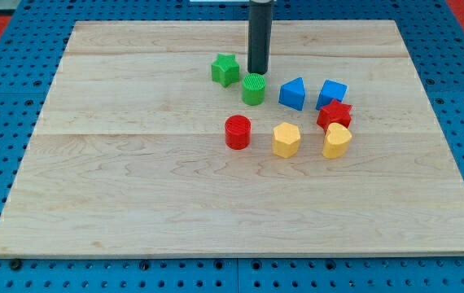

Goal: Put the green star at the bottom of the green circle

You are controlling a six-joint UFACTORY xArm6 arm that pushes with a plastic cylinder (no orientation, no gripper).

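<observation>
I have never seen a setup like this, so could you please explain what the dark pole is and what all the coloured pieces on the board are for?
There is one camera view, looking down over a wooden board. The dark pole is a robot arm's rod; my tip slides along the board and pushes blocks, holding nothing. It stands just above the green circle, with the green star to its left. Further right lie two blue blocks, a red block and two yellow blocks; a red cylinder sits below the circle.
</observation>
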